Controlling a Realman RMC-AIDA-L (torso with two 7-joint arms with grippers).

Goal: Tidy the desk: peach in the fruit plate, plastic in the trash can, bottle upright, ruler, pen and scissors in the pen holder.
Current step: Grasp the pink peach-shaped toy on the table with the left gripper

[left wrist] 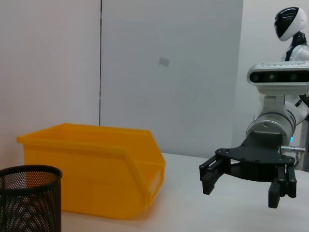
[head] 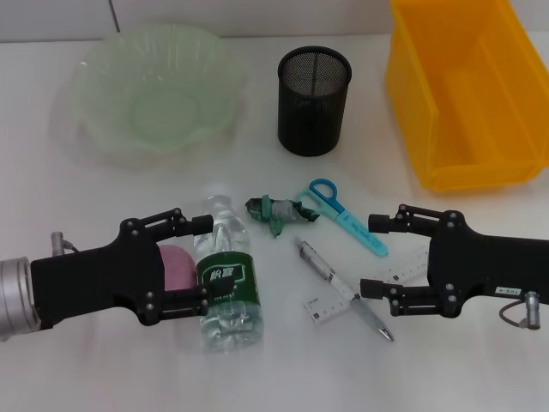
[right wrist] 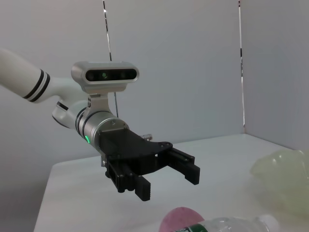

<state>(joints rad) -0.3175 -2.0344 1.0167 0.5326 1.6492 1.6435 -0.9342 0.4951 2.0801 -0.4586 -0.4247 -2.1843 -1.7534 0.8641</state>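
While the bottle [head: 226,275] lies flat on the desk [head: 103,360] beside the peach [head: 177,266], the left pincer [head: 202,262] hovers, spread apart, above both, and the right pincer [head: 375,254] hovers, also spread, over the ruler [head: 360,292].

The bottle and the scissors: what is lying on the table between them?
In the head view, a crumpled green piece of plastic lies between the bottle and the blue scissors, close to the scissors' handle. The rest of that stretch is bare table.
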